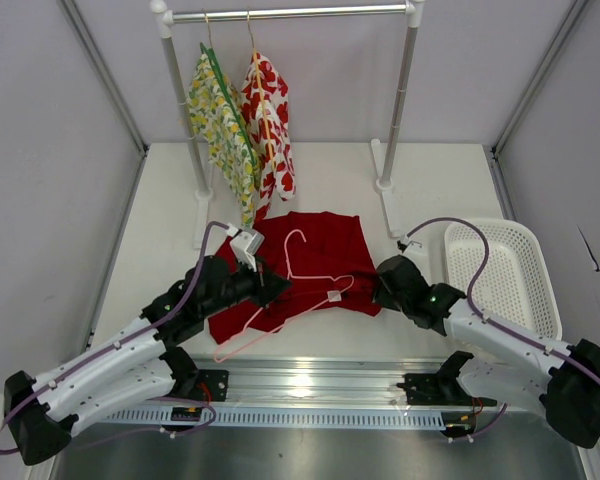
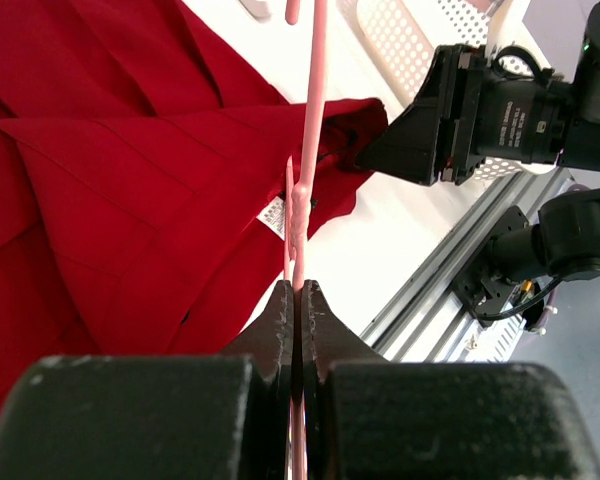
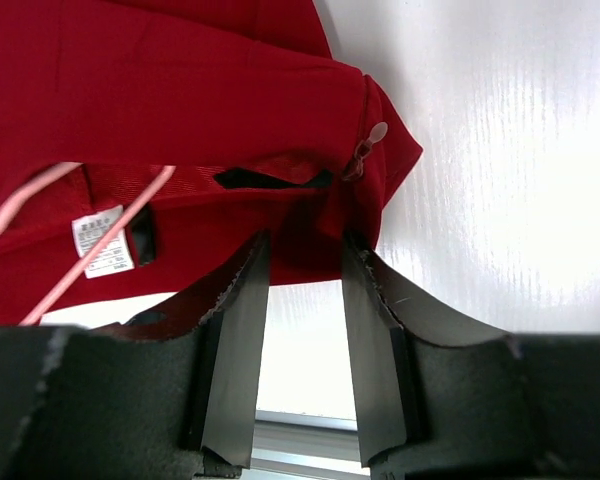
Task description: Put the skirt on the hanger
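The deep-red skirt point(image 1: 325, 255) lies flat in the middle of the table, and the pale pink hanger point(image 1: 288, 262) is held up over it with its hook toward the rack. My left gripper point(image 1: 276, 288) is shut on the hanger's wire at the skirt's left side. In the left wrist view the hanger wire point(image 2: 312, 120) runs straight out from the left gripper point(image 2: 298, 290) over the skirt point(image 2: 110, 170). My right gripper point(image 1: 380, 286) is open at the skirt's right corner. The right gripper point(image 3: 305, 248) has its fingertips straddling the edge of the skirt point(image 3: 160, 90), next to a hanger end point(image 3: 372, 140).
A metal rack point(image 1: 400, 100) at the back carries a yellow-green floral garment point(image 1: 220, 125) and a white one with red flowers point(image 1: 270, 120). A white basket point(image 1: 500, 275) stands at the right. A metal rail point(image 1: 310, 385) runs along the near edge. A white label point(image 3: 102, 240) shows on the skirt.
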Motion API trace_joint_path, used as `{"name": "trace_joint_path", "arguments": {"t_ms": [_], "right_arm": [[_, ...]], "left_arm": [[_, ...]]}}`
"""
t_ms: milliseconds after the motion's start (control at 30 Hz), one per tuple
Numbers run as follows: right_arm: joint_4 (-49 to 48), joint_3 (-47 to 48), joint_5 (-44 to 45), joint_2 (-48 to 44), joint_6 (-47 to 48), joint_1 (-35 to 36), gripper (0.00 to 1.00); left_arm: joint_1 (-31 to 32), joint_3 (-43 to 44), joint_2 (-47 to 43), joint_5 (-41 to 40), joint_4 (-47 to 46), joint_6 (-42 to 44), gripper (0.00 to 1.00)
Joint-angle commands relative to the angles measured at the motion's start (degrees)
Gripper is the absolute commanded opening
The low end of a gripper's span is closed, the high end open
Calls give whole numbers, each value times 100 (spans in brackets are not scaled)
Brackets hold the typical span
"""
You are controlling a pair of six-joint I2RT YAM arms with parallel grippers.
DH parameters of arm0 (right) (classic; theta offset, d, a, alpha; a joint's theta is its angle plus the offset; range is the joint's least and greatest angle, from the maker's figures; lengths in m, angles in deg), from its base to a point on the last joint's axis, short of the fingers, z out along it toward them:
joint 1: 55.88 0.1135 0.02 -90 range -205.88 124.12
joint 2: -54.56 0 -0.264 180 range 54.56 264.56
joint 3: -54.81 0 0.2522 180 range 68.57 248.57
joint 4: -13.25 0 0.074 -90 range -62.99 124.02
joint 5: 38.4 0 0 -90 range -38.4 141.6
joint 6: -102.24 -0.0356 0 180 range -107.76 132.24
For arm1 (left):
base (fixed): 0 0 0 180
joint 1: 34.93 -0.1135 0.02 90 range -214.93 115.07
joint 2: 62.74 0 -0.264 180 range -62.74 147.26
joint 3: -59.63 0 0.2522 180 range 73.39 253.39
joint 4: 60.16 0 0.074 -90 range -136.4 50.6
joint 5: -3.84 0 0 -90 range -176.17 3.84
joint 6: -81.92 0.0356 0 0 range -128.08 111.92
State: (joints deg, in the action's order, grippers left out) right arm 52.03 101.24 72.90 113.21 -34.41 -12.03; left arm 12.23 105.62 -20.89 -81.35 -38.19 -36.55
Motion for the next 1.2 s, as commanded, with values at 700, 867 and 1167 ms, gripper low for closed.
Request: {"name": "trace_joint_path", "arguments": {"t_ms": [700, 867, 1167], "right_arm": [[-559, 583, 656, 902, -573, 404, 41], [-428, 715, 761, 1165, -731, 448, 40], [-340, 908, 1087, 1517, -1100, 519, 40]], "left_arm": [[-40, 152, 69, 212, -302, -10, 0], [-40, 143, 69, 221, -337, -18, 0], [-40, 108, 17, 274, -329, -10, 0]]}}
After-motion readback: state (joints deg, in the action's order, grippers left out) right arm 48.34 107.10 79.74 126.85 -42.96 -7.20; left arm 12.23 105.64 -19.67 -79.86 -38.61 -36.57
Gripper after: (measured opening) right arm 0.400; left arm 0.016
